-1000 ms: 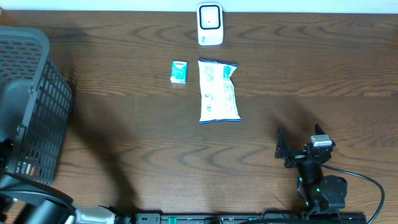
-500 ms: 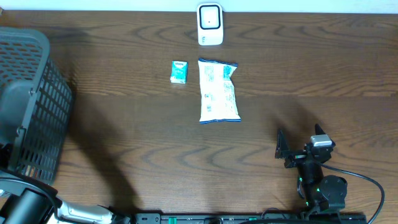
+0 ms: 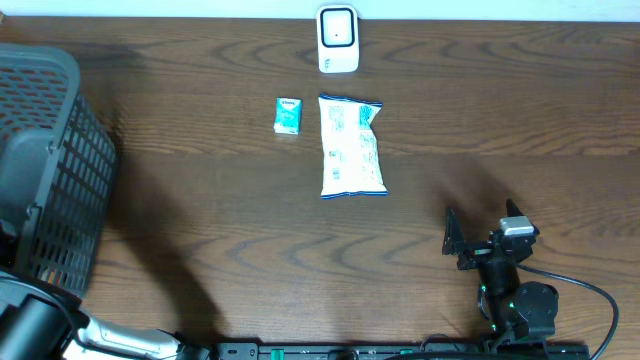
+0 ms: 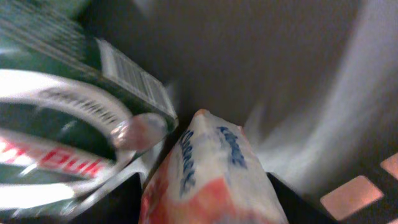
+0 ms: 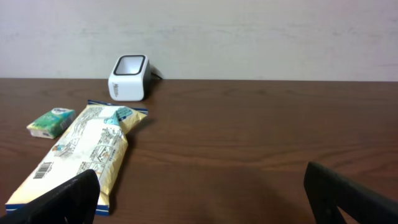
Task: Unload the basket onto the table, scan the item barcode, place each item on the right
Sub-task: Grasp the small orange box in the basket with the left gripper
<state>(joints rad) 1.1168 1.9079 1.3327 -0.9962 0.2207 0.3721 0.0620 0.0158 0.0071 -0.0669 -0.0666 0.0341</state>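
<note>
In the left wrist view my left gripper (image 4: 205, 202) is down inside the basket. Its dark fingers (image 4: 112, 199) press both sides of a white packet (image 4: 211, 165) with red and blue print. Beside the packet lies a green box (image 4: 56, 68) showing a barcode (image 4: 134, 78). From overhead the left arm (image 3: 40, 330) shows, by the black mesh basket (image 3: 60, 150). The white scanner (image 3: 338, 38) stands at the table's far edge. My right gripper (image 3: 485, 235) rests open near the front right, nothing between its fingers (image 5: 68, 196).
A long white snack bag (image 3: 351, 146) lies in front of the scanner, with a small green tissue pack (image 3: 288, 115) to its left. The right wrist view shows the same bag (image 5: 81, 155), tissue pack (image 5: 52, 121) and scanner (image 5: 127, 77). A cable trails from the right arm.
The visible part of the left arm at the lower left has shifted left and lower beside the basket. The right arm and the items on the table have not moved.
</note>
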